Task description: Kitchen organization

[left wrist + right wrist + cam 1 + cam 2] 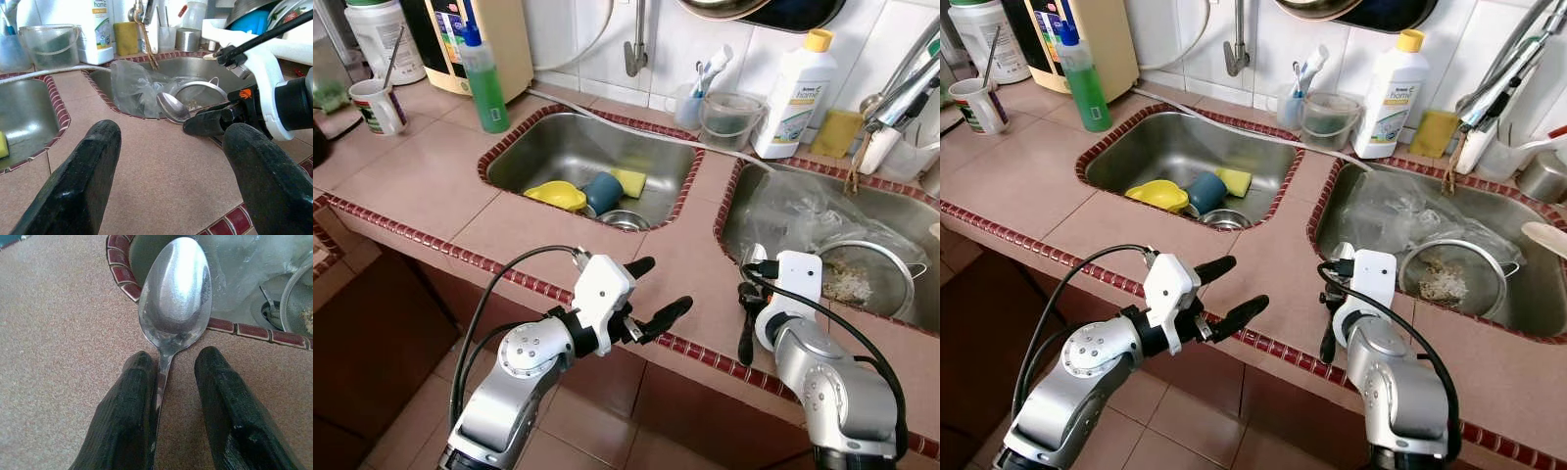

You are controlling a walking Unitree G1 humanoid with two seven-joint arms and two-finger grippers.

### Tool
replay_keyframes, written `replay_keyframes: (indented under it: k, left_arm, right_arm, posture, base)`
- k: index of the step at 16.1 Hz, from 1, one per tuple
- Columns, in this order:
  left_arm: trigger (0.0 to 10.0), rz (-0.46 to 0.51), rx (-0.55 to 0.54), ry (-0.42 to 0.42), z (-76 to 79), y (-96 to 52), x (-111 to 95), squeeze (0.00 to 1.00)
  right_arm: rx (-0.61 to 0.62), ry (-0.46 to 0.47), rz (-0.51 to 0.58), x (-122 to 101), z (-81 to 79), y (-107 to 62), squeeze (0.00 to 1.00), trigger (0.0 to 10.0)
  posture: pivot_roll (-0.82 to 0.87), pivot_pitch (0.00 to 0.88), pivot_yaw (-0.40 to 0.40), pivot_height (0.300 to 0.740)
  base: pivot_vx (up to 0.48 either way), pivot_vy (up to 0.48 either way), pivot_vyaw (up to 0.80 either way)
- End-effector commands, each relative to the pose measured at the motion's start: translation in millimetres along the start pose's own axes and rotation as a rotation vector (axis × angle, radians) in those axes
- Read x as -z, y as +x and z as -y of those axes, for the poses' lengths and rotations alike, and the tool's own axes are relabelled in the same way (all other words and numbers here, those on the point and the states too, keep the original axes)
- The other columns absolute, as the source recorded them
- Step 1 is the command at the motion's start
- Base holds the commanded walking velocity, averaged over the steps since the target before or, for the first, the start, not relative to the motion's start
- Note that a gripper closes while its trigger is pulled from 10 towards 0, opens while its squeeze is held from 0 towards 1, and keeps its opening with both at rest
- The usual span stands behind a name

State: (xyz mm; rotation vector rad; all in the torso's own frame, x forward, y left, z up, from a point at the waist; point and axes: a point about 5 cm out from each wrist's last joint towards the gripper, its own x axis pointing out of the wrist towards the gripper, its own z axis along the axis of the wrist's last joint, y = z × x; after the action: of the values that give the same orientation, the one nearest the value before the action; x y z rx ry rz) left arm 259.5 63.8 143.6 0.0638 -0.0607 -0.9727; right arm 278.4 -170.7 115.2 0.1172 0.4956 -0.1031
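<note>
Spoon point(175, 298) first: we see its handle running between the two black fingers point(128, 416) of our right hand point(171, 396), lying against one finger while the other stands a little off, so the grip looks loose rather than pinched tight. Its bowl points past the fingertips over the tiled tabletop point(440, 176), reaching over the red-tiled rim of the right sink point(901, 211). From the left wrist, the spoon's bowl point(172, 106) shows jutting from that hand beside the sink's edge.

Our left hand point(651, 294) hovers near the tabletop's front edge with its fingers point(78, 181) spread wide and nothing between them.

Outward, the right sink holds a crumpled clear plastic bag point(793, 211) and a metal strainer point(862, 269) with scraps in it. The left sink point(558, 147) holds a yellow dish point(556, 195), a blue cup point(603, 191), a yellow sponge point(628, 181) and a small steel bowl point(625, 220). Behind the sinks stand a white detergent bottle point(795, 93) and a clear small bucket point(732, 119); a green bottle point(483, 83) stands to the left.
</note>
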Motion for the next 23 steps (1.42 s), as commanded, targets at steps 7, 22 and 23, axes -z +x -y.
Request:
replay_keyframes:
  k: [7, 22, 23]
  left_arm:
    - [10.0, 0.020, -0.009, 0.006, 4.0, -1.3, -5, 0.00]
    - [10.0, -0.005, 0.075, -0.005, 13.4, -6.0, -2, 0.00]
    - [10.0, -0.007, 0.075, -0.005, 13.5, -6.4, -2, 0.00]
  right_arm:
    - [0.083, -0.083, -0.296, 55, 21.1, 6.3, 0.00, 10.0]
    - [0.103, 0.012, -0.311, 62, 25.8, 2.6, 0.00, 0.0]
    - [0.092, 0.032, -0.301, 60, 24.1, 2.2, 0.00, 0.0]
  posture:
    - [-0.13, 0.101, -0.034, 0.740]
    - [-0.13, 0.106, -0.018, 0.740]
    - [-0.13, 0.106, -0.018, 0.740]
  base:
    - [0.000, 0.000, 0.00]
    - [0.000, 0.000, 0.00]
    - [0.000, 0.000, 0.00]
